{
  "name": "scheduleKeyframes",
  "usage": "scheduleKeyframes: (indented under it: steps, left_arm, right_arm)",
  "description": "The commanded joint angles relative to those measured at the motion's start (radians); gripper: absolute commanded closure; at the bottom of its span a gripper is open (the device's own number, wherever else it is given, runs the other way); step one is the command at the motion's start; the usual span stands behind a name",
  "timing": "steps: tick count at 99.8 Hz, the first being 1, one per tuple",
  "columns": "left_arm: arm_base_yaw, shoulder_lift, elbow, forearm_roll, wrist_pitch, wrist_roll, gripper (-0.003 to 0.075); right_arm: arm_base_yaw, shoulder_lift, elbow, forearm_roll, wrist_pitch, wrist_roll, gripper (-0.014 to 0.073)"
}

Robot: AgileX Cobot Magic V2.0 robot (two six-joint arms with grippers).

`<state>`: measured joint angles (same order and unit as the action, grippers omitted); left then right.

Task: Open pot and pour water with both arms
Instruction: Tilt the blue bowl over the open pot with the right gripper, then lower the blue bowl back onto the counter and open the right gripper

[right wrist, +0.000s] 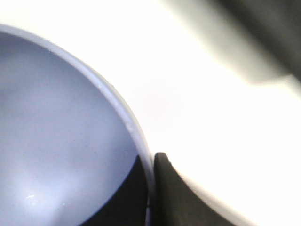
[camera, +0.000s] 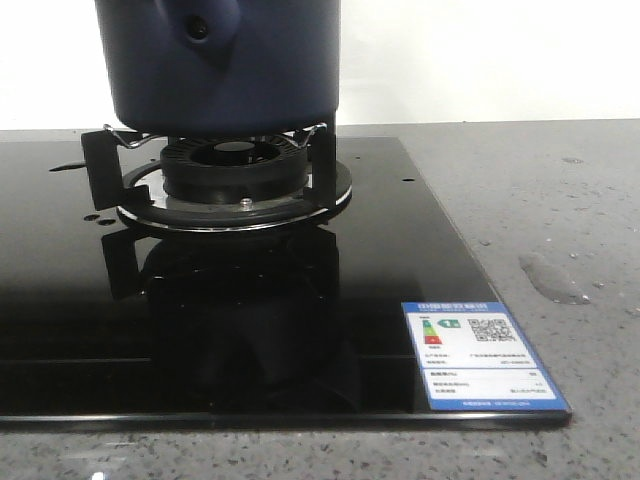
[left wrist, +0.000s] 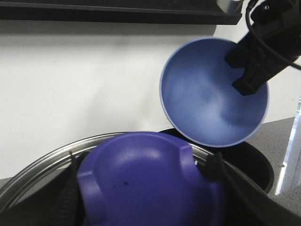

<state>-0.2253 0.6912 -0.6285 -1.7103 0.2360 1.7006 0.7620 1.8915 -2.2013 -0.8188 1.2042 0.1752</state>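
The dark navy pot (camera: 225, 60) stands on the burner in the front view, handle stub towards me; neither gripper shows there. In the left wrist view my left gripper (left wrist: 143, 183) is shut on the purple-blue knob (left wrist: 141, 169) of a steel-rimmed lid (left wrist: 37, 162), held up beside a dark round opening (left wrist: 256, 165) that looks like the pot's mouth. My right gripper (left wrist: 251, 70) pinches the rim of a lighter-blue bowl (left wrist: 207, 94), tilted with its inside facing the camera above that opening. The right wrist view shows the right gripper (right wrist: 149, 188) with one finger inside the bowl (right wrist: 56, 141) and one outside. Water shows as a wet patch (camera: 553, 278).
The gas burner (camera: 235, 170) with wire pot supports sits on a black glass cooktop (camera: 300, 330) with a blue and white label (camera: 480, 355) at its front right corner. Grey speckled counter (camera: 560, 200) lies to the right, with droplets. A white wall is behind.
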Motion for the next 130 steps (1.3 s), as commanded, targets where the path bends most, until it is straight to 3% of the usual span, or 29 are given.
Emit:
scheduleKeyframes:
  steps: [1, 13, 26, 40, 72, 95, 110, 130]
  left_arm:
    - [-0.008, -0.006, -0.035, -0.033, 0.042, -0.007, 0.0470]
    - [-0.008, 0.002, -0.039, -0.033, 0.099, -0.007, 0.0470]
    - [-0.008, 0.030, -0.065, -0.039, 0.152, -0.007, 0.0470]
    - [-0.008, 0.076, -0.106, -0.056, 0.174, -0.007, 0.0470]
    - [-0.052, 0.215, -0.215, -0.054, 0.224, 0.004, 0.0470]
    - [-0.095, 0.326, -0.277, -0.051, 0.232, 0.056, 0.0470]
    - [-0.095, 0.392, -0.314, -0.054, 0.252, 0.056, 0.0470]
    - [-0.095, 0.457, -0.364, -0.054, 0.274, 0.056, 0.0470]
  right_arm:
    - [-0.050, -0.062, -0.089, 0.079, 0.023, 0.011, 0.0636]
    - [-0.159, -0.068, -0.173, 0.283, 0.114, -0.016, 0.0636]
    - [-0.297, -0.118, -0.169, 0.555, 0.114, -0.021, 0.0636]
    - [-0.431, -0.182, -0.093, 0.734, 0.114, -0.021, 0.0636]
    - [-0.667, -0.458, 0.467, 0.772, 0.080, -0.069, 0.0636]
    - [-0.864, -0.597, 0.874, 0.911, -0.037, -0.193, 0.0636]
    - [-0.892, -0.608, 1.044, 0.916, -0.102, -0.206, 0.0636]
    - [-0.892, -0.606, 1.119, 0.916, -0.152, -0.206, 0.0635]
